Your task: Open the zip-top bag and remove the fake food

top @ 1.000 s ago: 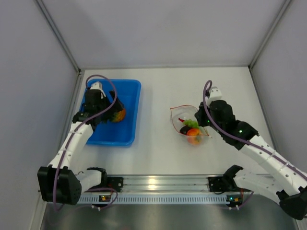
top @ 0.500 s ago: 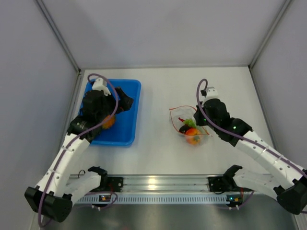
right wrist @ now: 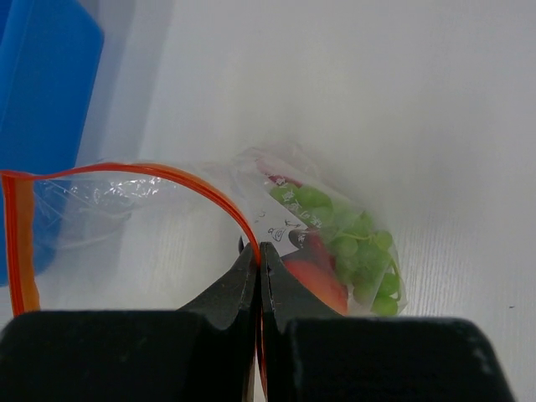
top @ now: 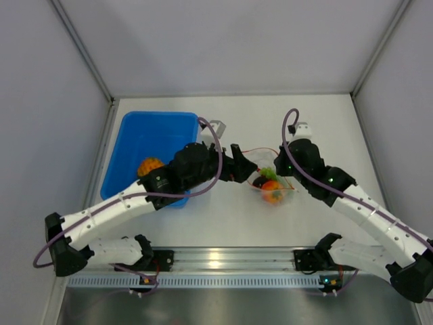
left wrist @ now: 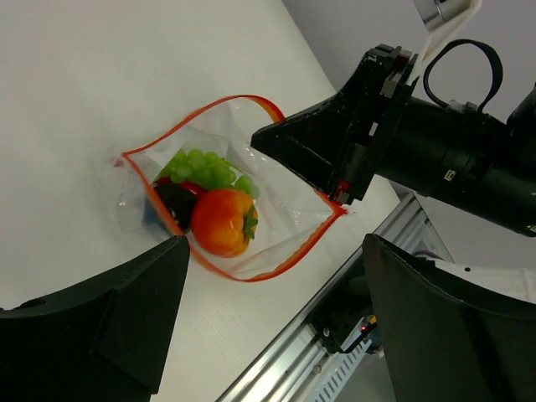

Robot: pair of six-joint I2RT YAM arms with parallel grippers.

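Zip-top bag (left wrist: 276, 222) gapes, right gripper (right wrist: 260, 251) pinching its rim, left gripper (top: 242, 164) spread; orange piece (top: 150, 166) lies in blue tray (top: 135, 132), other fake food (left wrist: 222, 222) sits inside

In the left wrist view the dark piece (left wrist: 170, 203) lies half hidden behind the orange piece (left wrist: 222, 222), and the left fingers (left wrist: 92, 331) are cut off by the lower edge. In the right wrist view the blue tray (right wrist: 42, 92) runs off the left edge, and the fake food (right wrist: 335, 243) is blurred inside the zip-top bag (right wrist: 126, 197).
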